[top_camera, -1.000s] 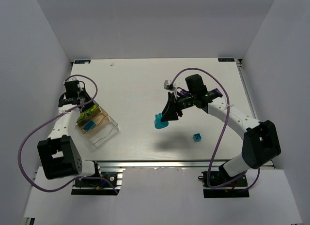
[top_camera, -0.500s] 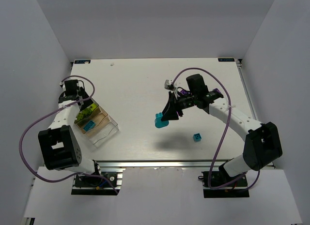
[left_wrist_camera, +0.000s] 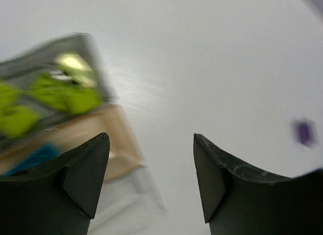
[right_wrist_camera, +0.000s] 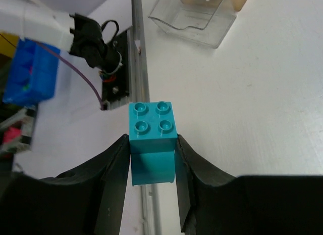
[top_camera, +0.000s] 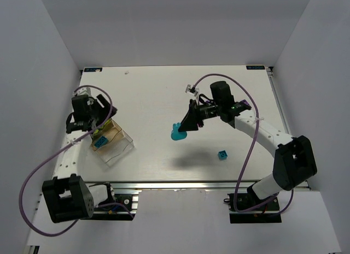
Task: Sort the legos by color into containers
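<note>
Clamped between the matte black fingers of the right gripper [right_wrist_camera: 151, 140]: a glossy cyan brick [right_wrist_camera: 151, 125], square, four round studs on top, held above the middle of the white, faintly grained worktop [top_camera: 147, 95]. Near and right of it, flat on the worktop, a smaller cyan cube [top_camera: 222, 154]. Left gripper [left_wrist_camera: 151, 139] spread apart, holding nothing, over the far end of the clear box [top_camera: 119, 148] at the left. Inside the grey box, lime bricks [left_wrist_camera: 65, 96] farthest; inside the tan-floored box, one blue brick [left_wrist_camera: 35, 156] nearer. Blurred purple bit [left_wrist_camera: 303, 132] on bare worktop.
</note>
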You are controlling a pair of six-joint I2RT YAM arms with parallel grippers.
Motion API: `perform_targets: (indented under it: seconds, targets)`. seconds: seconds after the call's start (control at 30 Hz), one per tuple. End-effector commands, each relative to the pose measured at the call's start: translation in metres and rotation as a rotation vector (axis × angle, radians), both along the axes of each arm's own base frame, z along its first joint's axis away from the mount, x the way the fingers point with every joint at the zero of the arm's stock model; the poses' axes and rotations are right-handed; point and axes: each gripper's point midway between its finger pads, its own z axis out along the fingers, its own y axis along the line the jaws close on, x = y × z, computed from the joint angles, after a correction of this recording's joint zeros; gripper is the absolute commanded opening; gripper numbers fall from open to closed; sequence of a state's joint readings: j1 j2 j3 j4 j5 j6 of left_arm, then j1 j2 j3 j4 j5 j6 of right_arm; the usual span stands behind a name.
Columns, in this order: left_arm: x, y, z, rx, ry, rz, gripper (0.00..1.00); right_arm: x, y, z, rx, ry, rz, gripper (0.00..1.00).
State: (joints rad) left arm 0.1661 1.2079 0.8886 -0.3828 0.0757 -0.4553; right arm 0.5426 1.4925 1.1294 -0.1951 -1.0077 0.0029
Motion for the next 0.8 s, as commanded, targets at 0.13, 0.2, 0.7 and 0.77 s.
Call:
perform_targets:
  seconds: [0.13,0.2,0.7,0.77]
  targets:
    - [-0.036,-0.163,0.086,-0.491,-0.423,-0.686,0.87,0.018,0.011,0.040,0.163,0.290,-0.068,0.00]
    - [-0.055,-0.195,0.092,-0.556,-0.424,-0.792,0.89,0.021,0.010,0.047,0.184,0.355,-0.072,0.00]
    - [-0.127,-0.255,0.155,-0.945,-0.661,-1.119,0.88,0.033,0.003,0.067,0.268,0.356,-0.063,0.00]
    - [-0.129,-0.262,0.150,-0.985,-0.620,-1.140,0.87,0.033,0.003,0.068,0.272,0.349,-0.064,0.00]
